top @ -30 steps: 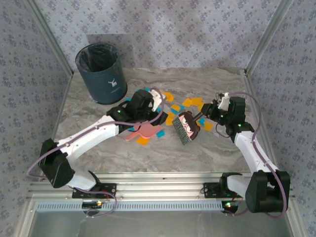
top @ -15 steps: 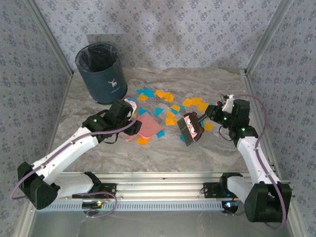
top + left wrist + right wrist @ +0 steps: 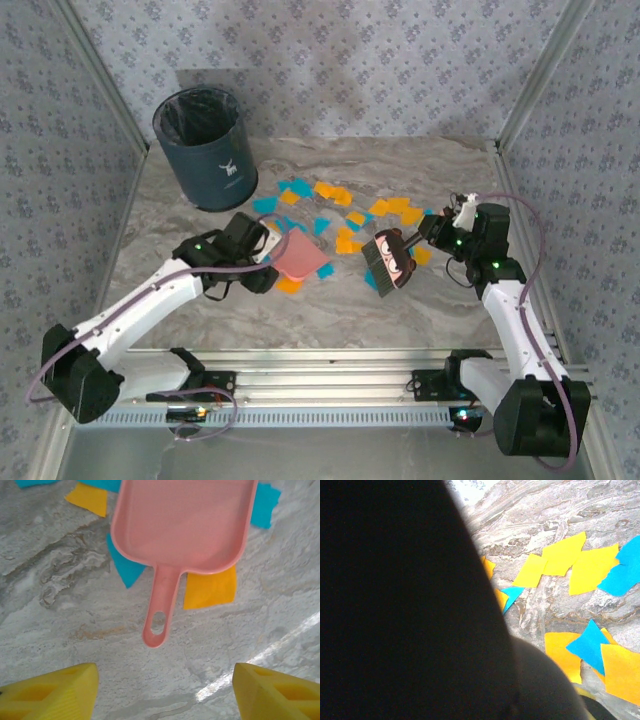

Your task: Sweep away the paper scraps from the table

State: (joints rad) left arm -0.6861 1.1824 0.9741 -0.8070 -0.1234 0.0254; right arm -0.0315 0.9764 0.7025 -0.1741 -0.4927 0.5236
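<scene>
Many flat orange and teal scraps [image 3: 210,587] ahead of left gripper [image 3: 165,677], fingers [image 3: 55,690] apart, empty dustpan [image 3: 185,520] nearest. Right gripper [image 3: 426,233] clamped on brush [image 3: 388,260].

Nothing legible — the white mark [image 3: 231,170] on the dark bin [image 3: 200,140] is unreadable.

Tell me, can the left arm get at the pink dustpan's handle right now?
Probably yes: the left gripper is open just short of the dustpan handle, which lies on the table pointing toward it, nothing between.
</scene>
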